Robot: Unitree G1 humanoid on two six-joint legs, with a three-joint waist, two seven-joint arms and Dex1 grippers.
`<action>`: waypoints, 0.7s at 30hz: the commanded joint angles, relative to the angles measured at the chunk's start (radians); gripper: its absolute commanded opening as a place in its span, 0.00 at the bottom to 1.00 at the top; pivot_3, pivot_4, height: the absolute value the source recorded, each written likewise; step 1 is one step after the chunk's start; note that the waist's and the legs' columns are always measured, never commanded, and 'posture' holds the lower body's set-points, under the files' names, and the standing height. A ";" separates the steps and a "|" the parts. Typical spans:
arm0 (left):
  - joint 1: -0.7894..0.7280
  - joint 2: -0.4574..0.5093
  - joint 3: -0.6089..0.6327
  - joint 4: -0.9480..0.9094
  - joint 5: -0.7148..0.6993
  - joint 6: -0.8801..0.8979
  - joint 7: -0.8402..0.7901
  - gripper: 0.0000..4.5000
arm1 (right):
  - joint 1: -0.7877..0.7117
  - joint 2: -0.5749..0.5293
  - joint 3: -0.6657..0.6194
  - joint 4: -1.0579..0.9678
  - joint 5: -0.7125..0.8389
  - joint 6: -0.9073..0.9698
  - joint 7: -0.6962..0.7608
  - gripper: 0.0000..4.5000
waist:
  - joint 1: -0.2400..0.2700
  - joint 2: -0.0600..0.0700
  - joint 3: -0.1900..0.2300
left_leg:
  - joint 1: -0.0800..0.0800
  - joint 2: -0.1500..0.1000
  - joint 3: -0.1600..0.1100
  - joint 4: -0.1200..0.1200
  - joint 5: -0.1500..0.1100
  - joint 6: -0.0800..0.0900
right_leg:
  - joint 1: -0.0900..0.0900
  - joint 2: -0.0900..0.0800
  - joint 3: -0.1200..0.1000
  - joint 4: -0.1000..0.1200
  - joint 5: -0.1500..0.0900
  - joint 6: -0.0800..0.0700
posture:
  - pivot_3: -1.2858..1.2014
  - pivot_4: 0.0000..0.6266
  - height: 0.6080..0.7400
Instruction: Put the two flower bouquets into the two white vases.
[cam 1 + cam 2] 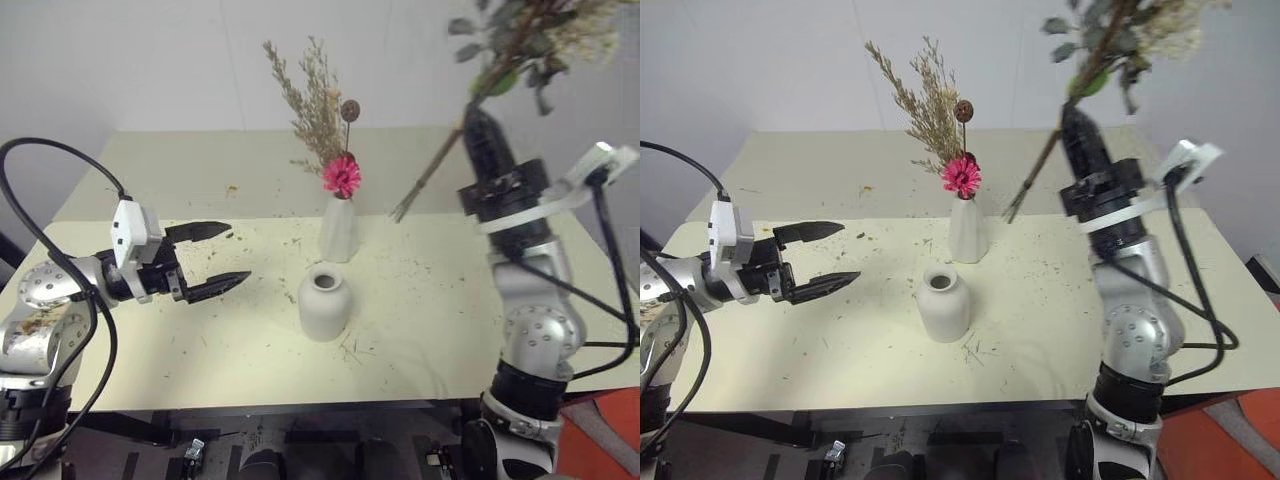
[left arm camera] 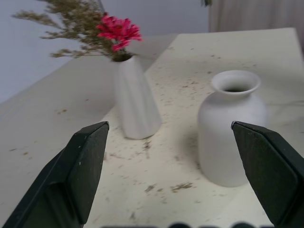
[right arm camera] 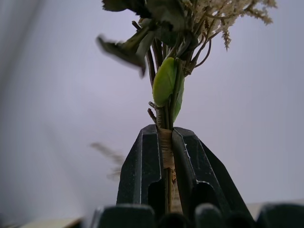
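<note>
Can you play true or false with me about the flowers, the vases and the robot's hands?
1. The tall slim vase already has the grass bouquet with the magenta daisy in it. True.
2. The short round vase is full of flowers. False: its mouth is empty.
3. The right end effector is shut on the leafy bouquet, holding it up in the air. True.
4. The left end effector is squeezing the short round vase. False: its fingers are open and apart from the vase.
5. The short round vase has tipped over. False: it stands upright on the table.
</note>
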 commanded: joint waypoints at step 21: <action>0.119 0.067 0.100 -0.103 -0.054 0.038 -0.014 1.00 | 0.091 0.044 0.237 0.075 -0.140 -0.204 0.285 0.04 | 0.007 0.000 0.000 | 0.000 0.000 0.000 0.000 0.000 0.000 | 0.000 0.000 -0.001 -0.003 0.000 0.000 | 0.52 0.24 1.00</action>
